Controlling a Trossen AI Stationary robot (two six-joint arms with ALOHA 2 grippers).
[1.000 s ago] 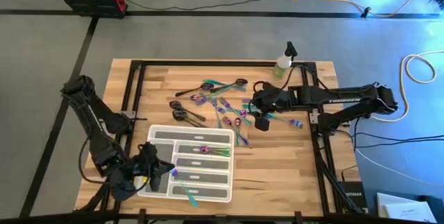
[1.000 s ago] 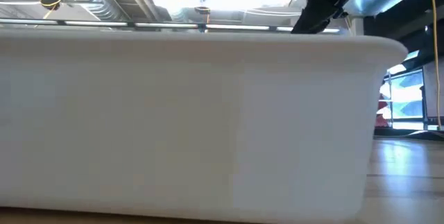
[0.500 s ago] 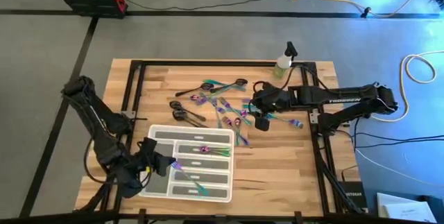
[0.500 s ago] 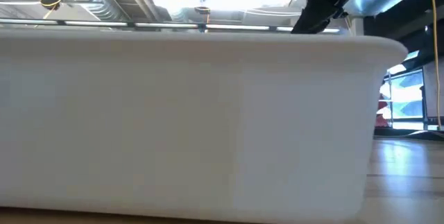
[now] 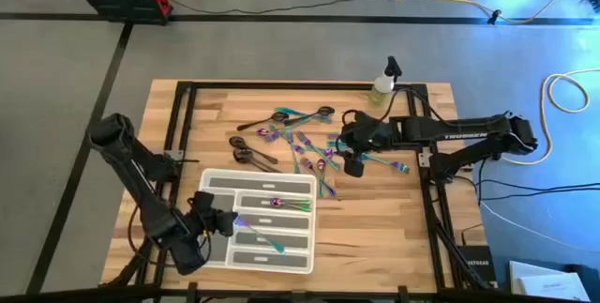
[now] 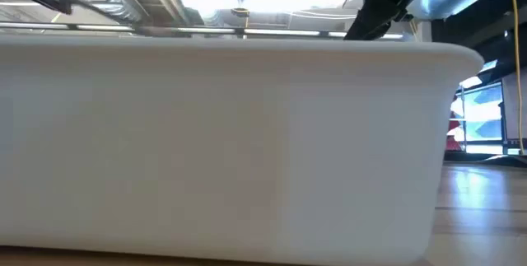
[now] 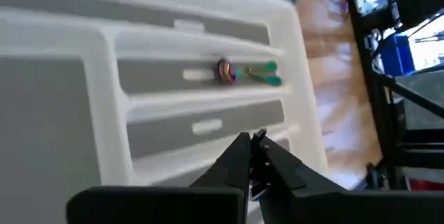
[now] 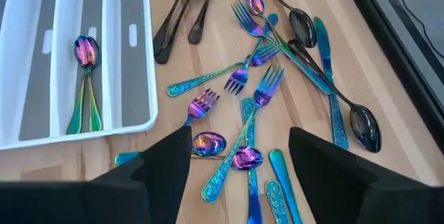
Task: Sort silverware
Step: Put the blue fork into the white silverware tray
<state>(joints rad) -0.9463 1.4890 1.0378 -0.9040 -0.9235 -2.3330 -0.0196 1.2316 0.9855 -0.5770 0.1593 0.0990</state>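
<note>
Over translucent white compartment tray [image 5: 302,183], my left gripper [image 5: 228,222] is pinched shut on nothing; right gripper [image 8: 239,156] gapes empty above many scattered iridescent and dark forks, spoons, knives [image 8: 277,57]; few sorted, I judge.

Both my arms low, left one working.
Left gripper [image 5: 228,221] fingers pinched together, arm bent forward; right gripper [image 5: 353,163] fingers spread wide, arm stretched sideways.

wooden table [image 5: 394,219] — white tray [image 5: 302,183] | loose silverware [image 5: 305,143] | spray bottle [image 5: 382,82] at far edge
</note>
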